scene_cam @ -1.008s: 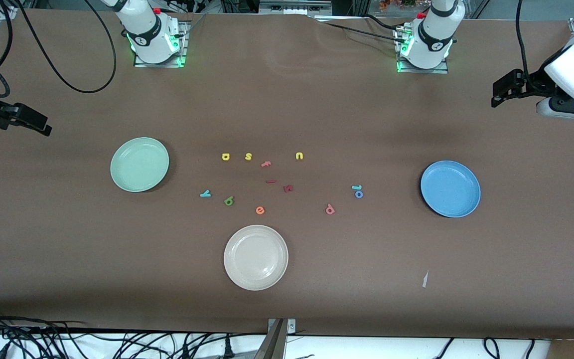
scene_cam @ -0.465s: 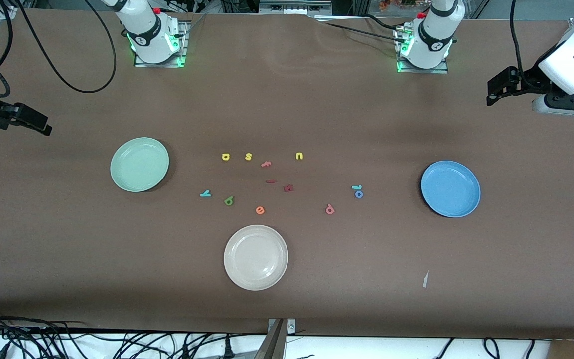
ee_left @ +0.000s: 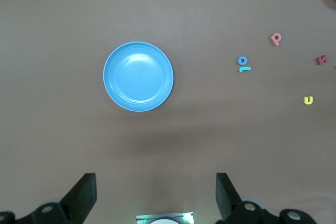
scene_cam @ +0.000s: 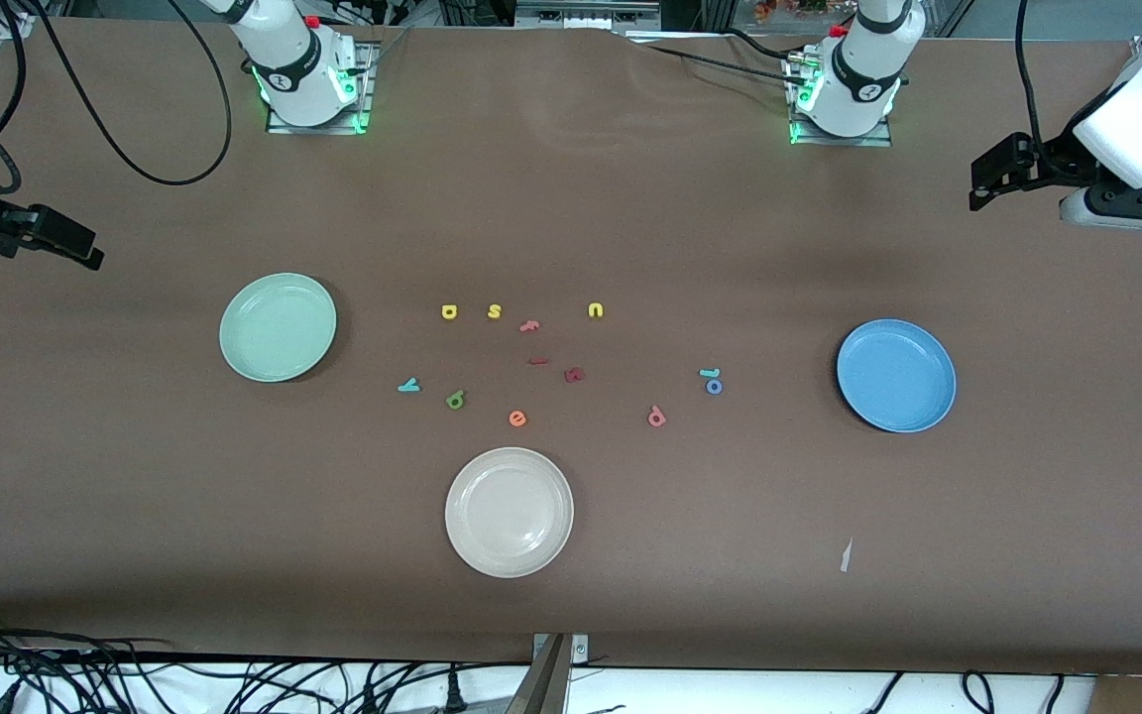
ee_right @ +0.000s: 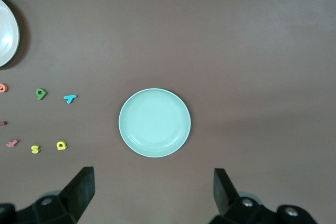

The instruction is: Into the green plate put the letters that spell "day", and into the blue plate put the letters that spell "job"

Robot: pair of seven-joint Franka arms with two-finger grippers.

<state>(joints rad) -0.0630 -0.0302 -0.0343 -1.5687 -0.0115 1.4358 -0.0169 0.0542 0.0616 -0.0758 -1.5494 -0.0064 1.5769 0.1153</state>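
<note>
Brown surface unchanged over the last second.
Green plate toward right arm's end, blue plate toward left arm's end, both empty.
Left hand shifted slightly since a second ago, now high over the surface edge by the blue plate, fingers spread, empty.
Right hand unmoved, wide open, empty, waiting.
Green "d", yellow "a", cyan "y", cyan "j", blue "o", pinkish "b" all loose between plates.
No pick started.
</note>
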